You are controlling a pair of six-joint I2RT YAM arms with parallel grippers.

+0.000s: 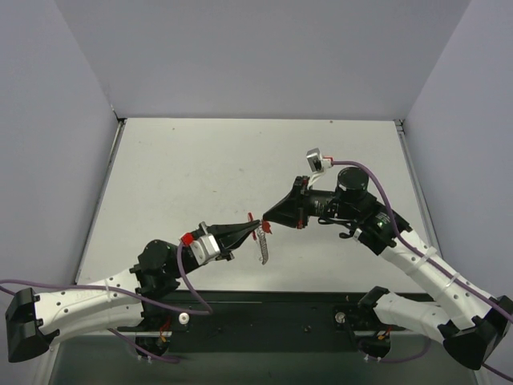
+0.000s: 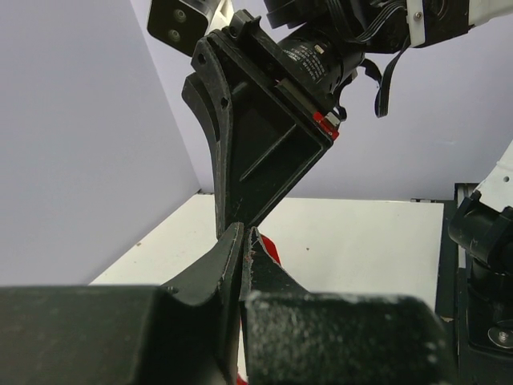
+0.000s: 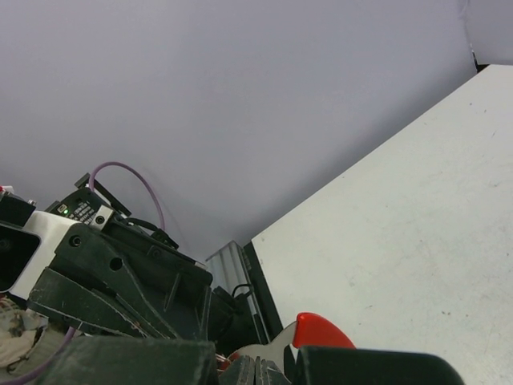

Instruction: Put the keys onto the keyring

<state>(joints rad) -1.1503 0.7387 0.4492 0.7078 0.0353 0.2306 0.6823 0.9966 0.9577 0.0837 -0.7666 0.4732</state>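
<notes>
White counter (image 1: 200, 160), grey walls (image 1: 256, 56). Left tool (image 1: 254, 228) is w/ fingers pressed together on the red keyring (image 1: 259, 223), up above the counter. Right tool (image 1: 265, 220) meets it tip-to-tip, fingers also together. One silver key (image 1: 263, 250) hangs just below the keyring.

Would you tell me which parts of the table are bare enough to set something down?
The far half of the table, from the back wall to the centre, is bare; so is the strip along the left wall. It is bare at the centre too, but well above it the left claw and right claw meet at the red keyring and hanging key.
</notes>
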